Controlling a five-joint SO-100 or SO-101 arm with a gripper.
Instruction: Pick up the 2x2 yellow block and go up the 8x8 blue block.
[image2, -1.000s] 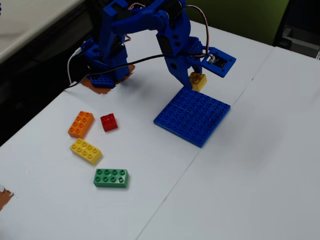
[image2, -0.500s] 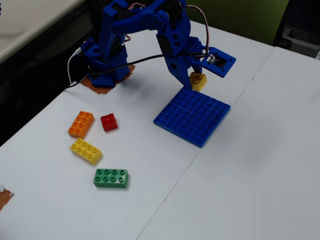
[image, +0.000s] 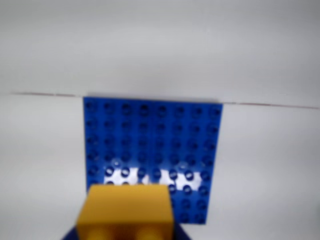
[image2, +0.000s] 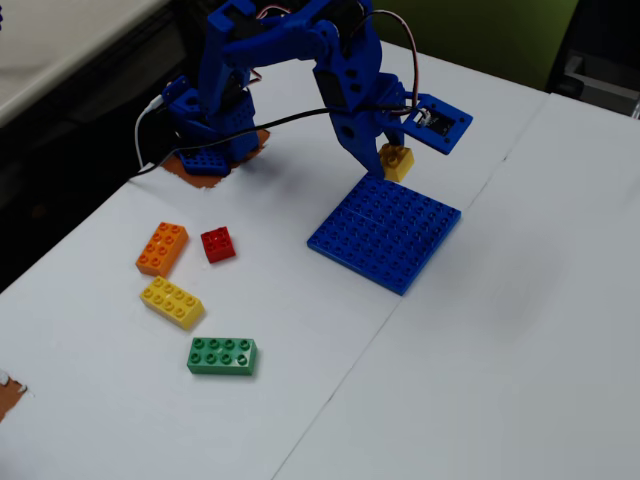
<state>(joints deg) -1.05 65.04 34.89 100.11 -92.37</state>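
My gripper (image2: 388, 160) is shut on the 2x2 yellow block (image2: 397, 162) and holds it well above the 8x8 blue block (image2: 385, 231), which lies flat on the white table. In the wrist view the yellow block (image: 126, 211) fills the bottom centre, blurred, with the blue baseplate (image: 155, 145) spread beneath and beyond it. The jaws themselves are mostly hidden by the yellow block there.
To the left in the fixed view lie an orange brick (image2: 162, 248), a red 2x2 brick (image2: 218, 243), a longer yellow brick (image2: 172, 302) and a green brick (image2: 222, 355). The arm's base (image2: 210, 130) stands at the back left. A seam (image2: 400, 300) runs across the table.
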